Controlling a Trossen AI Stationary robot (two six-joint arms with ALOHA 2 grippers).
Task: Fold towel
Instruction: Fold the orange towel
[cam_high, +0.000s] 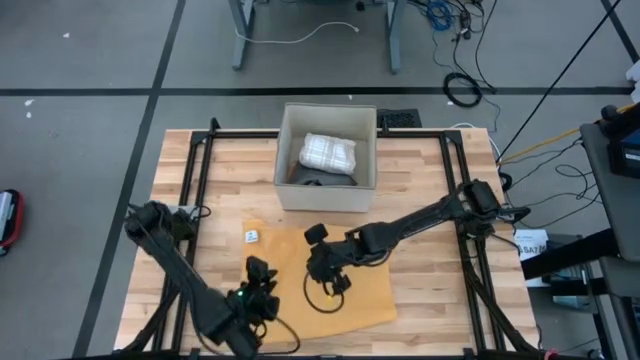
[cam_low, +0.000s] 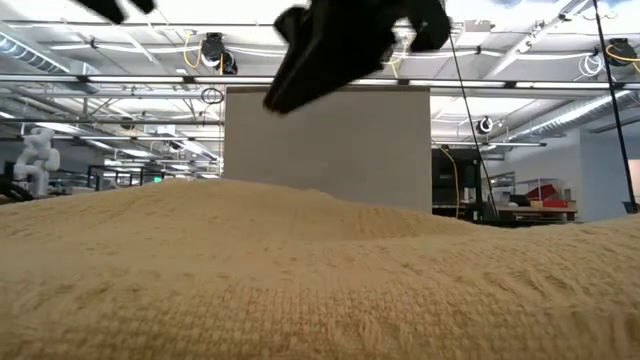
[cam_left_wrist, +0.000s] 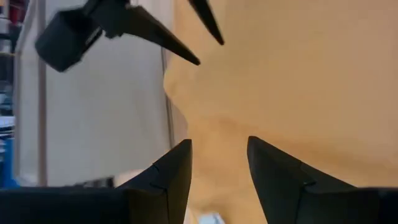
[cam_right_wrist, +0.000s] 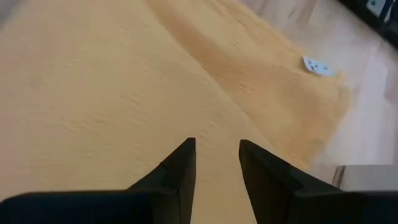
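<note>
Tan towel (cam_high: 335, 275) lies flat on wooden surface (cam_high: 420, 290), just in front of the open box (cam_high: 328, 158). Right pincer (cam_high: 330, 278) above towel's middle, fingers spread, gripping nothing. Left pincer (cam_high: 262, 292) at towel's left edge, spread, empty.

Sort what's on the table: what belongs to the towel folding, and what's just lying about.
Job:
towel, yellow, spread flat
left tool, open, at towel's left edge
right tool, open, over the towel

Lying about:
box
white cloth in the box
small tag on the towel
</note>
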